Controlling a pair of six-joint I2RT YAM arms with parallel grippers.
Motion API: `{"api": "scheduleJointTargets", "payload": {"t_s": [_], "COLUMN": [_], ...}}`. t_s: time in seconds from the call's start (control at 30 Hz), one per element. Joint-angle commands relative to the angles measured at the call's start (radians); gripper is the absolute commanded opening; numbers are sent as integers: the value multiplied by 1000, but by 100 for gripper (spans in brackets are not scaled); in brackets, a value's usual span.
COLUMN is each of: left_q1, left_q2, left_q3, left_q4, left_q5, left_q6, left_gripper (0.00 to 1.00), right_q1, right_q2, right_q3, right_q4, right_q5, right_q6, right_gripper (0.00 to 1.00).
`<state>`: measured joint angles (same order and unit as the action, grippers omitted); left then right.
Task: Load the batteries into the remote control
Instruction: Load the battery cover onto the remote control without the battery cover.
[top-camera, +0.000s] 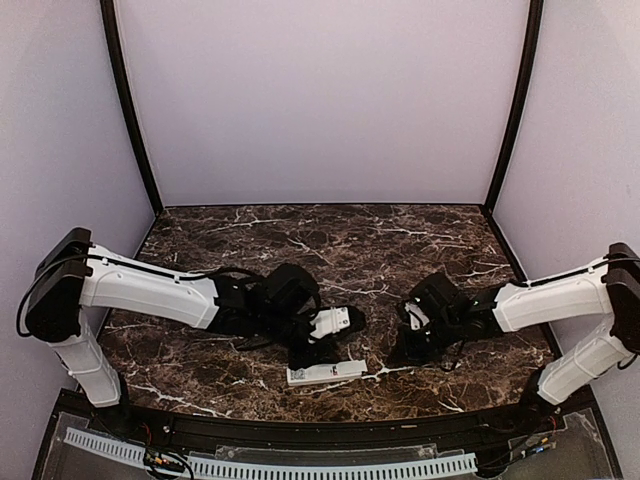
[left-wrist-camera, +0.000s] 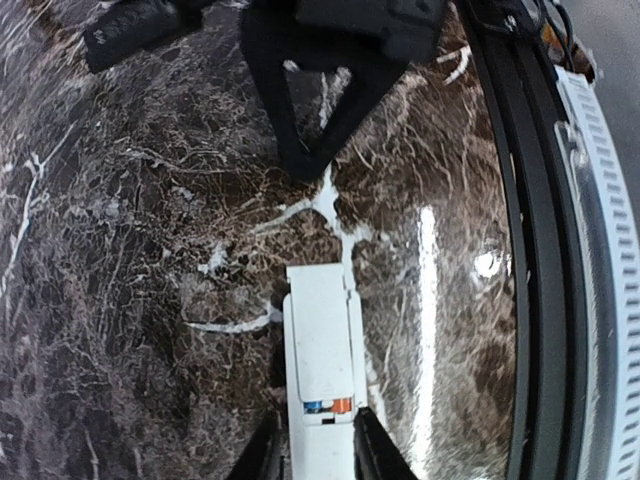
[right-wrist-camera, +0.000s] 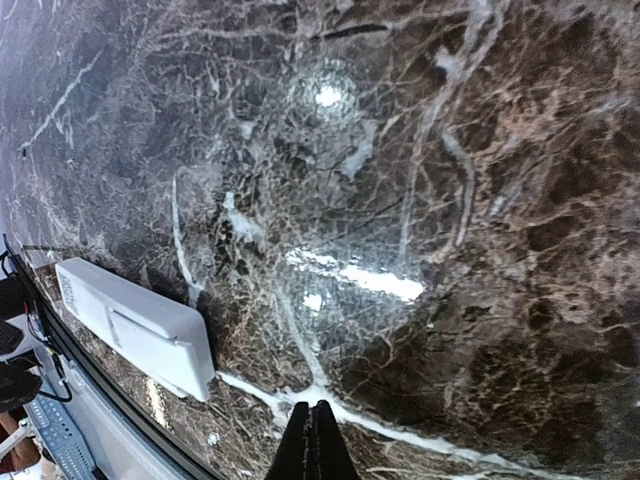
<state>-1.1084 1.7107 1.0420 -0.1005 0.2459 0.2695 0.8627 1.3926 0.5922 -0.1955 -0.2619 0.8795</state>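
The white remote control (top-camera: 325, 372) lies near the table's front edge, back side up. In the left wrist view the remote control (left-wrist-camera: 318, 340) has its cover nearly closed over the bay. The ends of the blue battery (left-wrist-camera: 313, 406) and the orange-red battery (left-wrist-camera: 342, 405) show in the gap. My left gripper (left-wrist-camera: 318, 455) is closing above the remote's near end, one finger (left-wrist-camera: 372, 450) to each side. My right gripper (right-wrist-camera: 316, 440) is shut and empty, low over bare marble just right of the remote (right-wrist-camera: 135, 325). It also shows in the top view (top-camera: 412, 348) and the left wrist view (left-wrist-camera: 305, 160).
The dark marble table (top-camera: 400, 250) is walled by pale panels at the back and sides. A black rail (left-wrist-camera: 520, 250) and a white slotted cable duct (left-wrist-camera: 595, 250) run along the front edge, close beside the remote.
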Motion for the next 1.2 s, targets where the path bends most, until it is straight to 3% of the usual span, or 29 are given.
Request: {"api": "scheduleJointTargets", "payload": {"t_s": [0.0,0.47,0.87,1.17], "left_q1": [5,4,5,5], "left_q2": [58,135,152,107], "left_q3": [65,72,78,76], "left_q4": [5,9,-3,-6], "left_q5": [51,62,53,41], "left_q6": [-29,-35,-30,-37], "left_gripper": [17,10,9,10], "right_q1": [44,99,105,72], "right_q2": [83,208,216,145], "right_q3": [69,141,158,183], "right_q4": [14,37,15,-103], "right_q5": [2,-9,4,71], "right_q6": [39,45,40,-45], "right_gripper": [0,0,0,0]}}
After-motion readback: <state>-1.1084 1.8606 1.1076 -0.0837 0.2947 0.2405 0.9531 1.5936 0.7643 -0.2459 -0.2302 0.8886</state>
